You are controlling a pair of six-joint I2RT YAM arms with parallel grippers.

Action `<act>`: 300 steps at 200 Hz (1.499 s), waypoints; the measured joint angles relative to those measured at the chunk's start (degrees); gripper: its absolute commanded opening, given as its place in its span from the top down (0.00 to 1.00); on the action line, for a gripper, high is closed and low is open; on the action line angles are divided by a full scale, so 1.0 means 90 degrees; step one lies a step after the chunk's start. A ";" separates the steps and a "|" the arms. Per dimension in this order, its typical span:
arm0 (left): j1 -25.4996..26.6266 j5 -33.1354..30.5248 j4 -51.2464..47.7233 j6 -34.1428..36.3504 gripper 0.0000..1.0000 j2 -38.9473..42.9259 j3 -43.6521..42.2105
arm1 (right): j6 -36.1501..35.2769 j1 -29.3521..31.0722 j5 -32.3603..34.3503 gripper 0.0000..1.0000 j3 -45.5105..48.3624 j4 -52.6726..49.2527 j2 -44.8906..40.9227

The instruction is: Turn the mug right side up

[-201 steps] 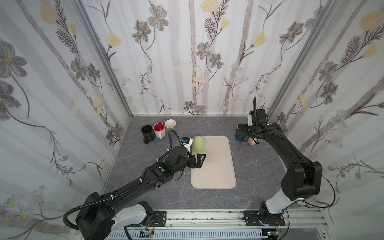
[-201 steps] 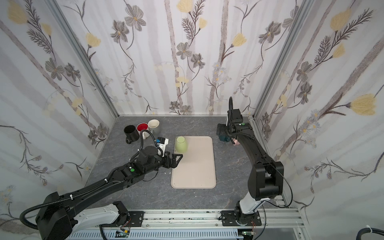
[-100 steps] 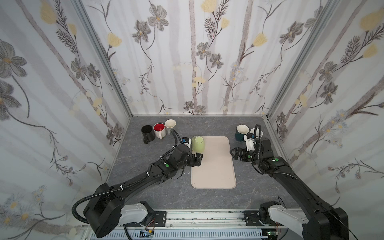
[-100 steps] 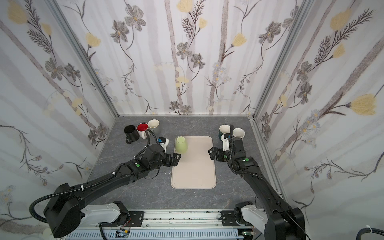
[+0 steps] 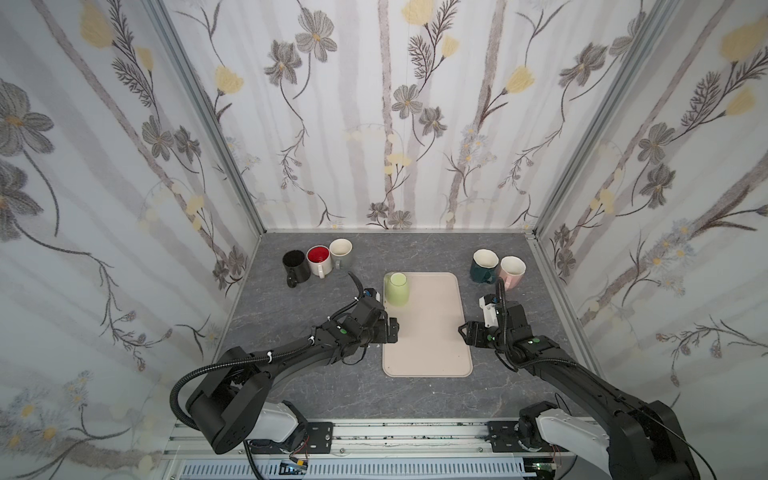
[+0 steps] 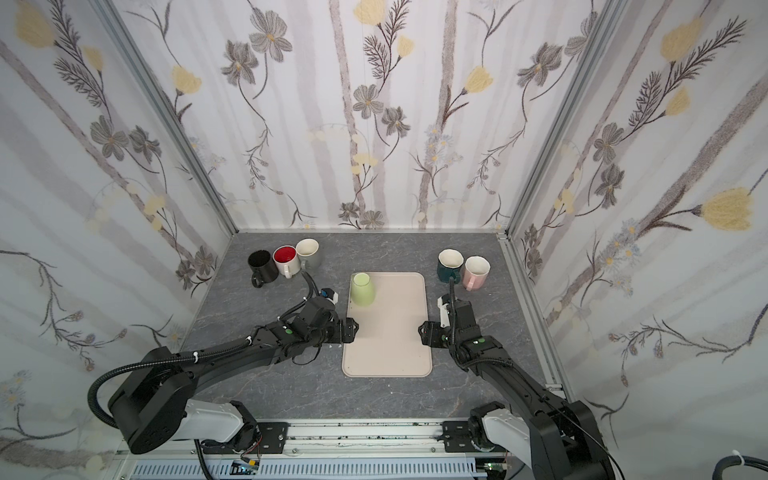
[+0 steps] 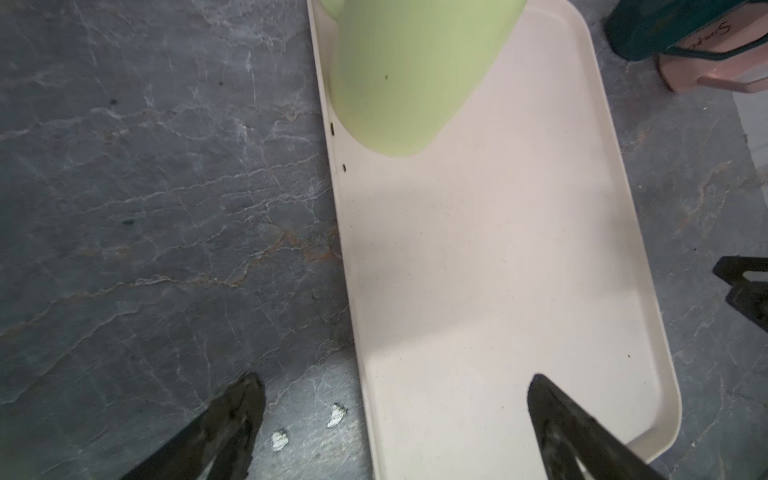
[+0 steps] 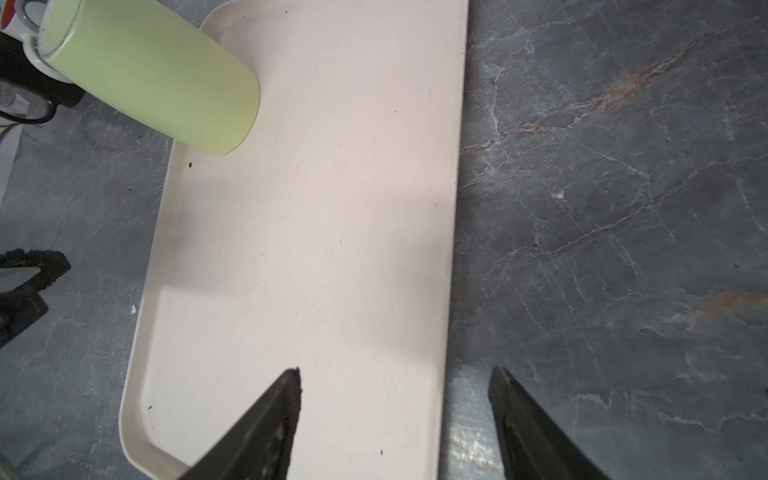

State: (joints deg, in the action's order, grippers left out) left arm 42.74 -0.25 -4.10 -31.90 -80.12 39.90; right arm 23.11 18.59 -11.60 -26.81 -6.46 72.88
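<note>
A: Green mug (image 5: 397,289) position?
B: On the tray (image 5: 428,332), back-left corner, mouth down. Just ahead of the left tool (image 5: 391,331), diagonally across the tray from the right tool (image 5: 463,332)

A: Tool states?
B: Left wrist view: left tool (image 7: 395,380) spread wide and holding nothing, one finger over the bench (image 7: 145,208), one over the tray (image 7: 498,249). Right wrist view: right tool (image 8: 395,370) parted too but narrower, straddling the tray's (image 8: 311,249) other long edge, also holding nothing

A: View differences?
B: Right wrist shows the ring on the mug's (image 8: 153,83) upturned base. Left wrist cuts that end off (image 7: 415,75) but catches the teal mug (image 7: 665,25) and pink mug (image 7: 706,79), which sit ahead of the right tool. Only the top views fully give the trio beyond the left tool: black mug (image 6: 262,268), red-lined mug (image 6: 286,259), grey mug (image 6: 309,251)

A: Anything in the way?
B: Bare tray (image 6: 386,332) runs from either tool to the mug (image 6: 362,289). White flecks (image 7: 334,411) on the bench beside the left tool's finger

A: Surface, room?
B: Grey veined bench (image 5: 332,399), floral wallpaper (image 5: 374,124) on three sides, metal rail (image 5: 415,434) behind both tools
</note>
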 measured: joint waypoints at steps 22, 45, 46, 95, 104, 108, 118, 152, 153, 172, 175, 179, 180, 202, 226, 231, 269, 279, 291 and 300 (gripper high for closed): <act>0.0085 0.0083 0.0070 -0.0024 0.03 -0.0134 -0.0034 | 0.0046 0.0000 0.0007 0.54 -0.0061 0.0245 0.0590; 0.0172 0.0136 0.0143 -0.0032 0.17 -0.0270 -0.0036 | 0.0041 0.0005 0.0153 0.57 -0.0316 0.0260 0.1158; 0.0177 0.0138 0.0146 -0.0034 0.18 -0.0279 -0.0036 | 0.0044 0.0005 0.0168 0.57 -0.0333 0.0260 0.1185; 0.0294 0.0148 0.0240 -0.0044 0.43 -0.0682 -0.0029 | 0.0019 0.0002 0.0466 0.64 -0.0656 0.0447 0.1790; 0.0323 0.0134 0.0238 -0.0044 0.47 -0.0750 -0.0019 | 0.0005 0.0002 0.0517 0.65 -0.0731 0.0432 0.1899; 0.0335 0.0117 0.0233 -0.0044 0.48 -0.0777 -0.0015 | -0.0012 0.0005 0.0517 0.65 -0.0770 0.0415 0.1933; 0.0352 0.0073 0.0233 -0.0024 0.50 -0.0831 -0.0002 | -0.0029 0.0005 0.0525 0.65 -0.0886 0.0415 0.2072; 0.0430 -0.0070 0.0175 0.0017 0.63 -0.0935 0.0024 | -0.0080 0.0034 0.0622 0.71 -0.1163 0.0398 0.2494; 0.0435 -0.0083 0.0172 0.0022 0.63 -0.0940 0.0027 | -0.0080 0.0036 0.0627 0.71 -0.1178 0.0398 0.2511; 0.0488 -0.0192 0.0143 0.0019 0.69 -0.1030 0.0029 | -0.0107 0.0085 0.0697 0.72 -0.1372 0.0393 0.2742; 0.0498 -0.0214 0.0141 0.0019 0.70 -0.1047 0.0029 | -0.0114 0.0097 0.0699 0.72 -0.1409 0.0391 0.2788; 0.0515 -0.0245 0.0141 0.0012 0.71 -0.1073 0.0029 | -0.0126 0.0107 0.0714 0.72 -0.1447 0.0384 0.2839; 0.0522 -0.0255 0.0138 0.0007 0.71 -0.1083 0.0029 | -0.0126 0.0112 0.0716 0.73 -0.1462 0.0376 0.2856; 0.0651 -0.0430 0.0192 -0.0080 0.74 -0.1185 0.0024 | -0.0151 0.0175 0.0974 0.79 -0.1654 0.0340 0.3096; 0.0930 -0.0665 0.0374 -0.0296 0.77 -0.1236 -0.0015 | -0.0228 0.0172 0.1224 0.80 -0.2013 0.0248 0.3388; 0.1005 -0.0738 0.0376 -0.0335 0.77 -0.1239 -0.0022 | -0.0248 0.0175 0.1273 0.80 -0.2072 0.0226 0.3429; 0.1790 -0.1268 0.0355 -0.0758 0.78 -0.1348 0.0022 | -0.0415 0.0265 0.1807 0.80 -0.2623 0.0019 0.3832; 0.1999 -0.1406 0.0301 -0.0918 0.79 -0.1421 0.0102 | -0.0457 0.0304 0.1955 0.80 -0.2793 -0.0029 0.3954; 0.2237 -0.1564 0.0236 -0.1137 0.79 -0.1520 0.0216 | -0.0488 0.0345 0.2079 0.80 -0.2977 -0.0087 0.4073; 0.2399 -0.1666 0.0180 -0.1260 0.79 -0.1603 0.0313 | -0.0568 0.0379 0.2149 0.80 -0.3111 -0.0083 0.4165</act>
State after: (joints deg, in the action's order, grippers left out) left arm 64.34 -15.25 -2.48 -43.24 -94.54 42.72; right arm 18.00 22.00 7.75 -54.81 -7.20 110.37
